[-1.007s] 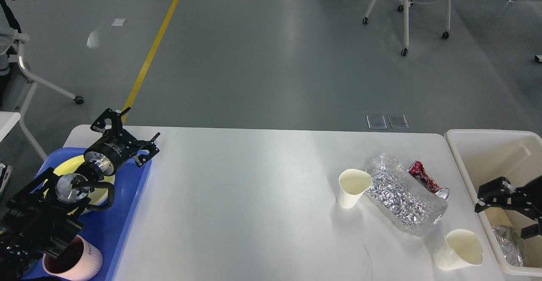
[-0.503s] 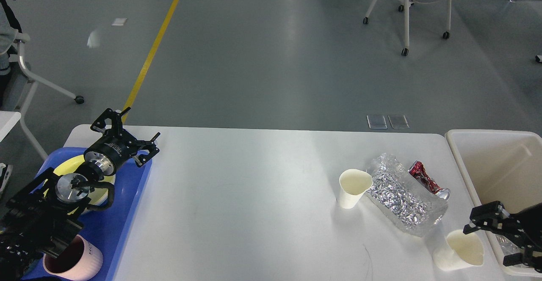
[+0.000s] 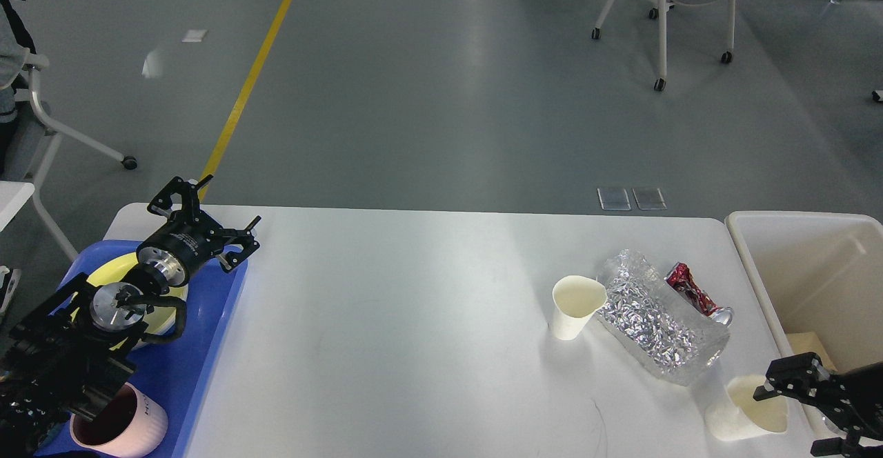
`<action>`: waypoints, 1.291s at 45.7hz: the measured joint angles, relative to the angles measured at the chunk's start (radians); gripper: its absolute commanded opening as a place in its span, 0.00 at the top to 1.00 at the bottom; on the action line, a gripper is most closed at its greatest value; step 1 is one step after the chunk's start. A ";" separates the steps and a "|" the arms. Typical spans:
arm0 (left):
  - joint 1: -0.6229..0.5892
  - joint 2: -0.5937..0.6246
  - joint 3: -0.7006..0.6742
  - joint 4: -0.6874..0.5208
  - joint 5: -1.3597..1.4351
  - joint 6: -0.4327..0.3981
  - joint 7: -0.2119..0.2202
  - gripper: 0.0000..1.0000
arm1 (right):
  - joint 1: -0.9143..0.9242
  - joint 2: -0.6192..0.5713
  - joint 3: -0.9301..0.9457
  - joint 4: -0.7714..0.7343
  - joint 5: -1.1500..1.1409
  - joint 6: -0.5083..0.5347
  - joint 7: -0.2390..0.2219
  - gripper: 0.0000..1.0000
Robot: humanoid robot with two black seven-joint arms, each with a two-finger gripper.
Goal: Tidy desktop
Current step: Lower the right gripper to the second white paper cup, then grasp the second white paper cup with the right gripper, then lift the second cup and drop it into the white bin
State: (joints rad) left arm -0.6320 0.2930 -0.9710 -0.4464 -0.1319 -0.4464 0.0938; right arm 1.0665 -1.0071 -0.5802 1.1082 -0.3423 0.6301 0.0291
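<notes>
The right gripper (image 3: 793,410) hangs open at the near right corner of the white desktop (image 3: 414,320), one finger over the rim of an upright paper cup (image 3: 748,410), the other low at the view's edge. A clumsy closing could crush the thin cup or knock it off the near edge. Just beyond lie a crinkled foil-filled clear bottle (image 3: 659,323), a crushed red can (image 3: 693,292) and an upright paper cup (image 3: 576,306). The cream bin (image 3: 759,265) stands to the right. Far left, the left gripper (image 3: 207,220) rests open and empty above a blue tray (image 3: 214,334).
</notes>
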 measured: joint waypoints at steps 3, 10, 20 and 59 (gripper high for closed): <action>0.000 0.000 0.000 0.000 0.000 0.000 0.000 0.00 | -0.023 0.004 0.015 -0.006 -0.004 -0.006 0.027 0.56; 0.000 0.000 0.000 0.000 0.000 0.000 0.000 0.00 | -0.056 0.011 0.030 -0.021 -0.037 -0.039 0.056 0.64; 0.000 0.000 0.000 0.000 0.000 0.000 0.000 0.00 | -0.100 0.019 0.047 -0.028 -0.057 -0.085 0.070 0.95; 0.000 0.000 0.000 0.000 0.000 0.000 0.000 0.00 | -0.052 -0.040 0.083 0.023 -0.119 -0.133 0.066 1.00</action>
State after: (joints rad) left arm -0.6320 0.2930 -0.9710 -0.4464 -0.1319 -0.4464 0.0933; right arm 1.0141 -1.0474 -0.4973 1.1317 -0.4609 0.4966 0.0956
